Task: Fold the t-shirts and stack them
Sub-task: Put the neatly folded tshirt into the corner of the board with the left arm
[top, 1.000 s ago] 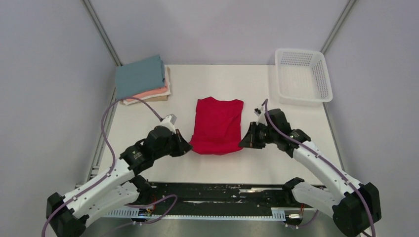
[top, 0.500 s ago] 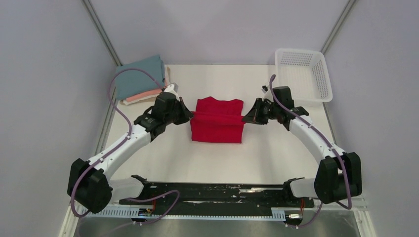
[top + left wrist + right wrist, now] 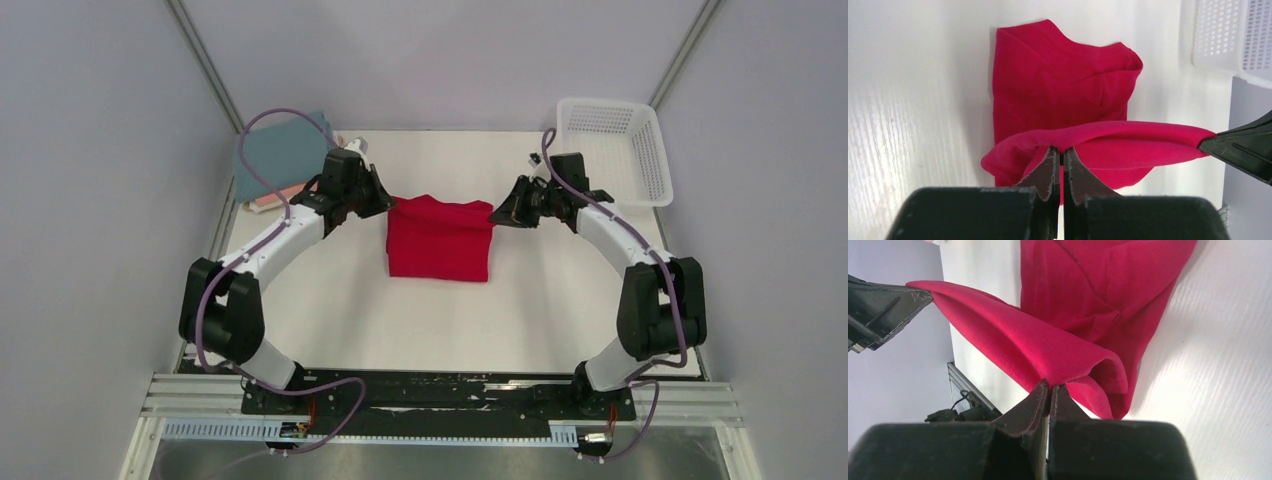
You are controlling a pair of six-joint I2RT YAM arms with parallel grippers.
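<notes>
Both pincers clamp the crimson t-shirt (image 3: 438, 255): left gripper (image 3: 387, 203) at its ten o'clock, right gripper (image 3: 494, 214) at two. Hold the edge taut and lower it level.

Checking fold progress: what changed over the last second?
The left gripper and right gripper, both shut on the red t-shirt, carried its near edge toward the far edge, folding it in half. The folded stack and basket stayed put.

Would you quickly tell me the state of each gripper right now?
The left gripper is closed, pinching the red t-shirt.
The right gripper is closed, pinching the same shirt's opposite end.
</notes>
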